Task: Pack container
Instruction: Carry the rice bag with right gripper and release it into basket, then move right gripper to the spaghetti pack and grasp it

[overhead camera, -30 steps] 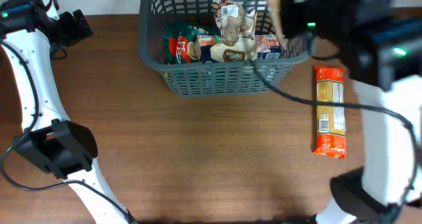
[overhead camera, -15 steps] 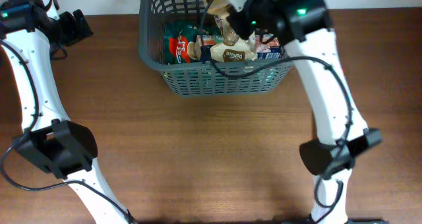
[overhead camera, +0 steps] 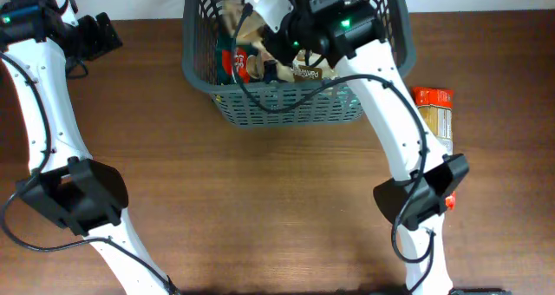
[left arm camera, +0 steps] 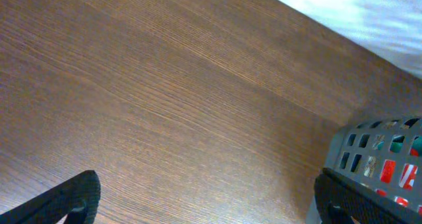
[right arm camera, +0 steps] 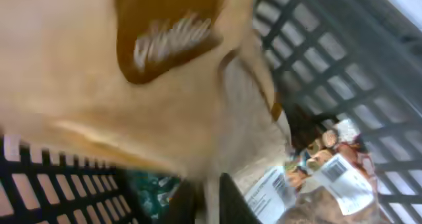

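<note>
Container [overhead camera: 277,111]: dark grey plastic basket, rectangular, lattice-slotted walls, thick rim. Upright on the table [overhead camera: 260,199], top centre of the overhead frame, far edge cut off by the frame top. Snack packs [overhead camera: 234,65] inside. One corner shows at lower right in the left wrist view; the right wrist view shows its slotted walls from inside, blurred.

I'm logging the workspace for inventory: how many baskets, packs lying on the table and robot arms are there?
Basket: 1
Pack on the table: 1
Arms: 2, left arm and right arm
Total: 4
</note>
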